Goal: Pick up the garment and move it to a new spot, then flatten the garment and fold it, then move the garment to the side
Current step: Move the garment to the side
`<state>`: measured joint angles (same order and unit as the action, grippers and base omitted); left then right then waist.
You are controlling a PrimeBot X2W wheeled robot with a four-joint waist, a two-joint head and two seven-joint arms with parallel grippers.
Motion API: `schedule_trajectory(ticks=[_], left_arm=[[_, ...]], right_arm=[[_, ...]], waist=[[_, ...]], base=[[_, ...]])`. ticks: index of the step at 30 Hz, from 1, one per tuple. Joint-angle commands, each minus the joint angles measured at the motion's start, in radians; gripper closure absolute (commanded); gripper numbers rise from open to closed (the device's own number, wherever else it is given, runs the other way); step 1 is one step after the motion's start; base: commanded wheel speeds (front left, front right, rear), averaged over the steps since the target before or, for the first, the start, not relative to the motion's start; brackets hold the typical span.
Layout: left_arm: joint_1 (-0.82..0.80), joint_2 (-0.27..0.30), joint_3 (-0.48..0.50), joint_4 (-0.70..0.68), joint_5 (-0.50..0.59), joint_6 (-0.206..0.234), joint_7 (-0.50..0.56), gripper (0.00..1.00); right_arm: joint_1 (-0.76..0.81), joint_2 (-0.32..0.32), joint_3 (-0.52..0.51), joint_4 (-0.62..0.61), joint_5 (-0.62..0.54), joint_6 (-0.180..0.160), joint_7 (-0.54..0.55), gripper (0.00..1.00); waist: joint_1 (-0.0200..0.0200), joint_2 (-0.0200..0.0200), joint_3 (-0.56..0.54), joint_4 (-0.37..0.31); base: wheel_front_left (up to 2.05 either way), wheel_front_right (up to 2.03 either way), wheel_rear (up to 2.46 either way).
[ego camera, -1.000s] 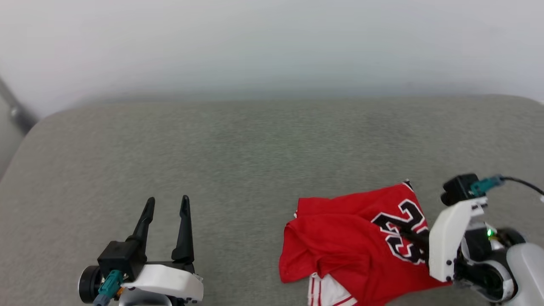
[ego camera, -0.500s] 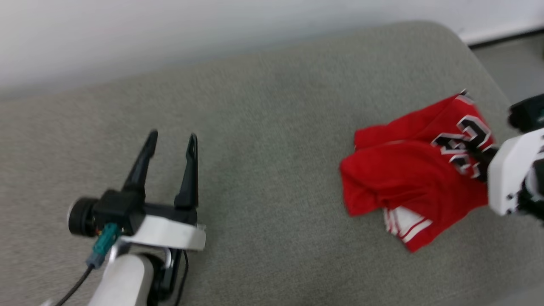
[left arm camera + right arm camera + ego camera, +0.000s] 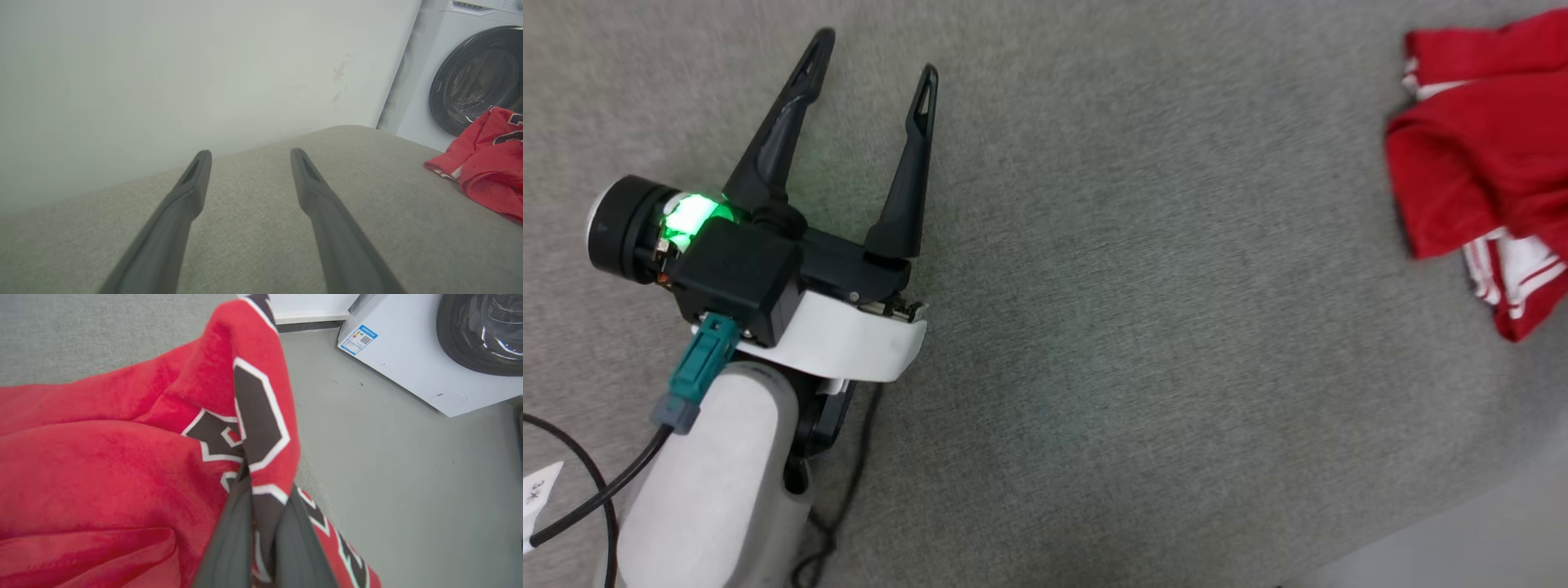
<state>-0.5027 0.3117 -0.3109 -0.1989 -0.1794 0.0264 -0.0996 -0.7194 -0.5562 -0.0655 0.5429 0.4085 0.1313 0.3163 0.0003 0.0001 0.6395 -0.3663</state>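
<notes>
Red garment [image 3: 102,457] lies bunched near the tabletop [image 3: 1135,286] edge, right hand [image 3: 261,506] clamped on its lettered fold, left hand [image 3: 876,55] spread empty; lift it clear before carrying so nothing drags.

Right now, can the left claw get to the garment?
Probably, with a long sideways reach: the open left claw hovers over the grey cushion, with nothing between it and the garment, which the right claw pinches.

Clear run: tabletop [image 3: 1143,327] bare ahead of left hand [image 3: 876,54], 12 to 2 o'clock.
Blocker: garment [image 3: 1462,163] heaped at 3 o'clock.
Beyond edge: wall [image 3: 163,73] at 12 o'clock, washing machine [image 3: 425,77] at 2 o'clock.
</notes>
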Motion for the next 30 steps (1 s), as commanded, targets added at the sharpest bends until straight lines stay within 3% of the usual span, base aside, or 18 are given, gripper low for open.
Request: schedule_trajectory(ticks=[1, 2, 3, 8, 16, 22, 30], left_arm=[[-0.018, 0.003, -0.005, -0.005, 0.005, -0.004, 0.002, 0.00], [-0.020, 0.003, -0.008, -0.004, 0.006, -0.005, 0.002, 0.00], [-0.020, 0.003, -0.010, -0.002, 0.006, -0.006, 0.001, 0.00], [0.001, -0.002, -0.010, 0.023, -0.009, 0.003, -0.016, 0.00], [0.085, -0.026, 0.000, 0.100, -0.051, 0.024, -0.078, 0.00], [0.202, -0.056, 0.014, 0.169, -0.097, 0.054, -0.114, 0.00], [0.352, -0.090, 0.032, 0.236, -0.150, 0.088, -0.141, 0.00]], right_arm=[[-0.033, 0.023, -0.023, 0.049, -0.016, -0.001, -0.049, 0.96], [-0.043, 0.032, -0.034, 0.084, -0.032, -0.001, -0.076, 0.67], [-0.053, 0.038, -0.047, 0.118, -0.047, -0.001, -0.103, 0.00], [-0.080, 0.065, -0.112, 0.277, -0.099, -0.001, -0.174, 0.00], [-0.022, 0.027, -0.165, 0.396, -0.150, -0.001, -0.299, 0.00], [0.105, 0.022, -0.110, 0.366, -0.121, -0.001, -0.362, 0.00], [0.324, 0.098, 0.014, 0.214, -0.067, -0.001, -0.401, 0.00]], waist=[[-0.0003, -0.0001, 0.076, 0.015], [-0.0003, -0.0001, 0.079, 0.019], [-0.0003, -0.0001, 0.080, 0.023], [-0.0003, -0.0001, 0.052, 0.033], [-0.0003, -0.0001, -0.108, 0.047], [-0.0003, -0.0001, -0.281, 0.069], [-0.0003, -0.0001, -0.469, 0.128]], base=[[0.00, 0.00, 0.00], [0.00, 0.00, 0.00], [0.00, 0.00, 0.00], [0.00, 0.00, 0.00], [0.00, 0.00, 0.00], [0.00, 0.00, 0.00], [0.00, 0.00, 0.00]])
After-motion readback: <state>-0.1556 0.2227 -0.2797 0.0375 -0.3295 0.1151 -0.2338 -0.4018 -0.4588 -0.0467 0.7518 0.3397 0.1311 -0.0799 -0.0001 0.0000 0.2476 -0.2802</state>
